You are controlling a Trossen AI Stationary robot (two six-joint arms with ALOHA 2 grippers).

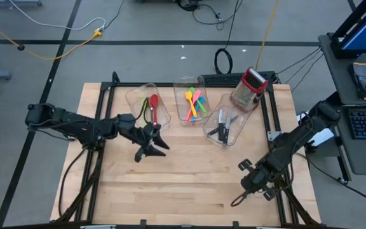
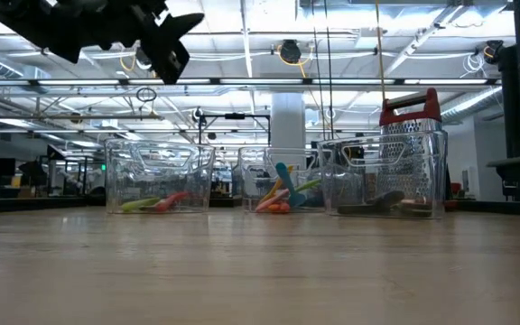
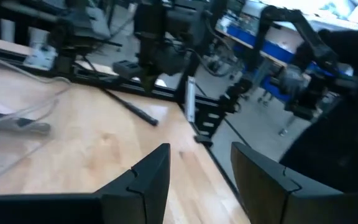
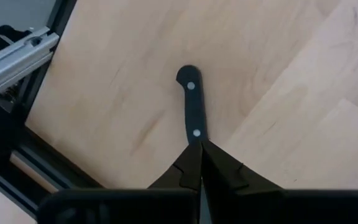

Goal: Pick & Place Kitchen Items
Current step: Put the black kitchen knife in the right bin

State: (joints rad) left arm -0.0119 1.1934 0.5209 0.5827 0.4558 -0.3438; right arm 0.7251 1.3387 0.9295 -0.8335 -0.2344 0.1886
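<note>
Right gripper (image 4: 199, 163) jaws shut, empty, above the knife (image 4: 191, 102) w/ black handle. Prob stiff, thin, slippery, so grab mid-handle imo. Left gripper (image 3: 199, 180) jaws spread, holding nothing.

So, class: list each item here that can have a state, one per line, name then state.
Left gripper: jaws open, empty, raised above the table.
Right gripper: jaws shut, empty, above black-handled knife.
Left bin: upright, holds red spatula.
Middle bin: holds coloured utensils.
Box grater: upright.
</note>
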